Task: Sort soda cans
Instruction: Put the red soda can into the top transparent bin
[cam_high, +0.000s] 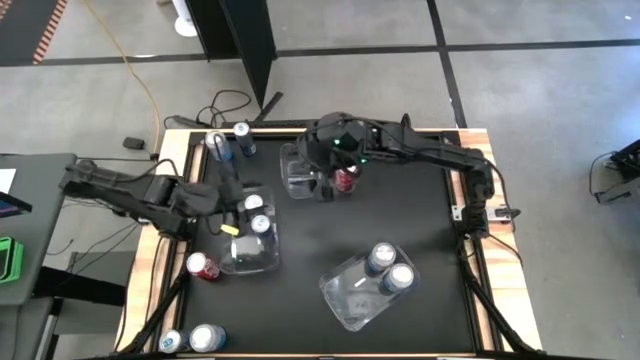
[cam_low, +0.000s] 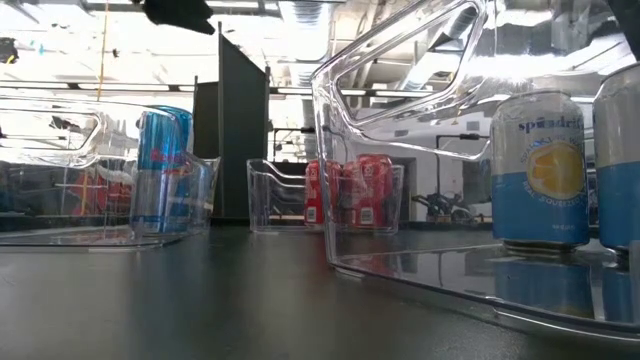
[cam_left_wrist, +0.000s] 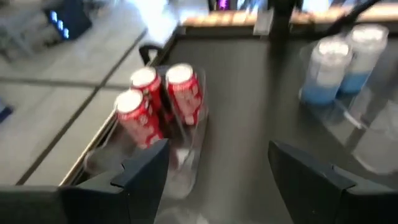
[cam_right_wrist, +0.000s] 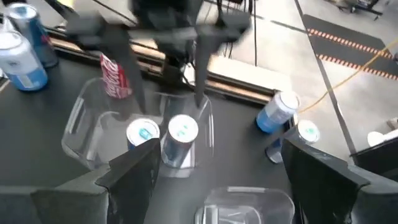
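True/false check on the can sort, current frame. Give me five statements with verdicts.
1. Two light blue cans stand in the right-side bin. True.
2. The lone red can is inside the left-side bin. False: it stands on the table just outside that bin.
3. The left gripper holds a can. False: its fingers are open with nothing between them.
4. The far bin holds red cans. True.
5. The right gripper is shut. False: it is open, above the far bin.
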